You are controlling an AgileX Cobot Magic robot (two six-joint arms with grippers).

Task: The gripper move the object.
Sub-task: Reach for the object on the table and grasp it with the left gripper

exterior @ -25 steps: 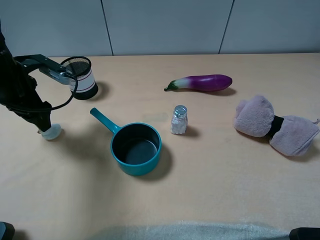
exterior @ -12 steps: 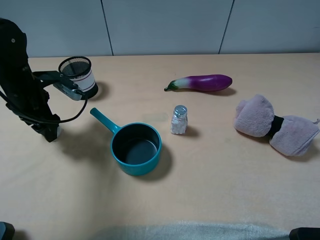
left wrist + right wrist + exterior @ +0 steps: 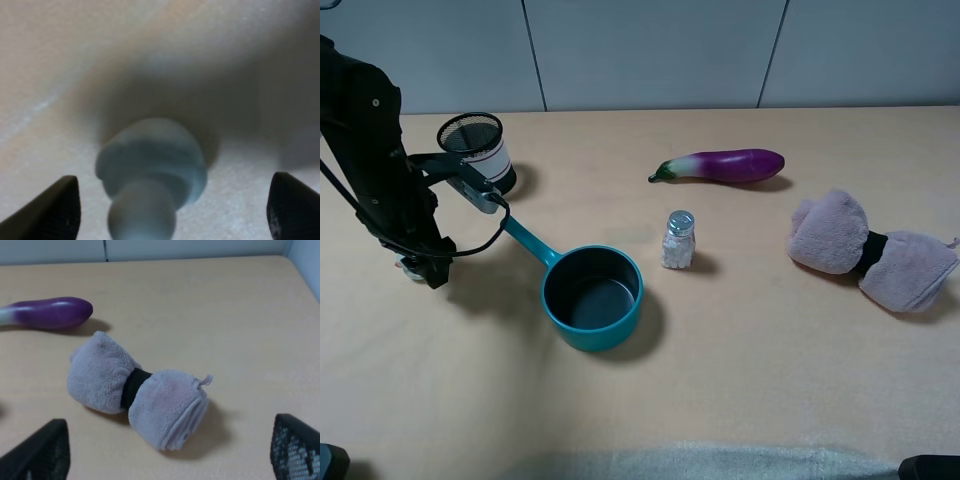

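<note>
Here, near the left side of the table (image 3: 740, 380), the left gripper (image 3: 424, 270) hangs low with its jaws wide open on either side of the tiny white duck (image 3: 152, 170), touching nothing, so closing off-centre could squirt the small rounded toy sideways out of the grasp.

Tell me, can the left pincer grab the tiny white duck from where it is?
Probably yes. The left pincer stands open right over the duck, which sits in the gap between its jaws. Nothing else lies in between, though the close view is blurry.
</note>
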